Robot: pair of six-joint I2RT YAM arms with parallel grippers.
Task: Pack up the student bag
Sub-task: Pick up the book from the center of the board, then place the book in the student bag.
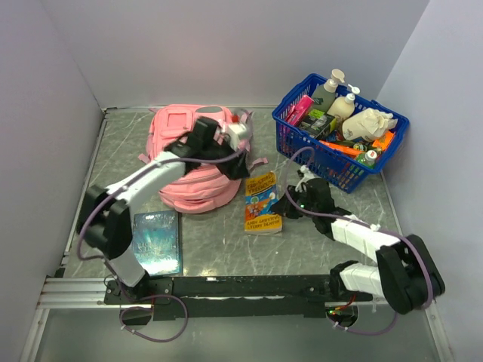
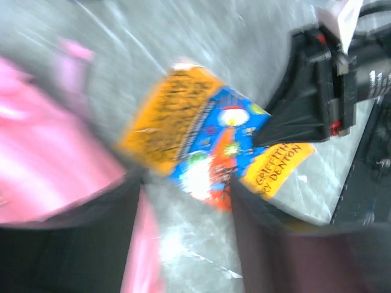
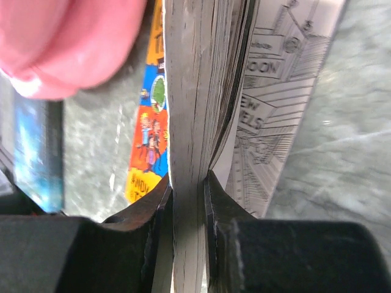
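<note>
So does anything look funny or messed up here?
Yes. The right fingers are pinching only a wad of the storybook's pages, not the whole book. One printed page splays loose beside them, so it might bend.

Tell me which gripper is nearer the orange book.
Right. The right gripper pinches the orange book's pages; the left gripper hangs above, between book and student bag.

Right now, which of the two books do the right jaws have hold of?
The orange paperback beside the student bag: the right gripper pinches its pages. The blue book lies apart, ungripped.
</note>
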